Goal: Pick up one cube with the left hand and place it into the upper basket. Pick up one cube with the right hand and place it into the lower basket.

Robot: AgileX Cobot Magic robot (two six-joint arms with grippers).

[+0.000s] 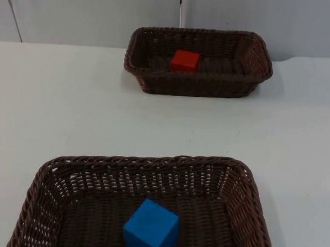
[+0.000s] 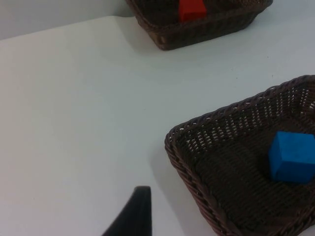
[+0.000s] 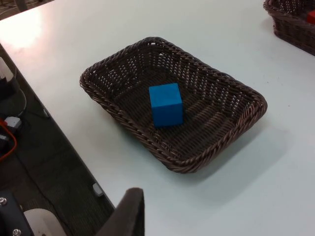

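Observation:
A red cube (image 1: 185,60) lies inside the upper wicker basket (image 1: 150,81) at the table's far side. A blue cube (image 1: 151,228) rests in the lower basket (image 1: 51,173) at the near edge. The left wrist view has the blue cube (image 2: 291,156) in the lower basket (image 2: 182,162) and the red cube (image 2: 191,10) in the upper basket (image 2: 172,39). My left gripper (image 2: 132,216) hangs over bare table beside the lower basket, holding nothing. My right gripper (image 3: 127,214) hovers high above the table's edge, away from the lower basket (image 3: 172,155) and the blue cube (image 3: 166,104).
White table top (image 1: 71,107) lies bare between the two baskets. A grey partition wall (image 1: 93,14) stands behind the upper basket. In the right wrist view the table edge (image 3: 54,113) drops to a dark floor with equipment.

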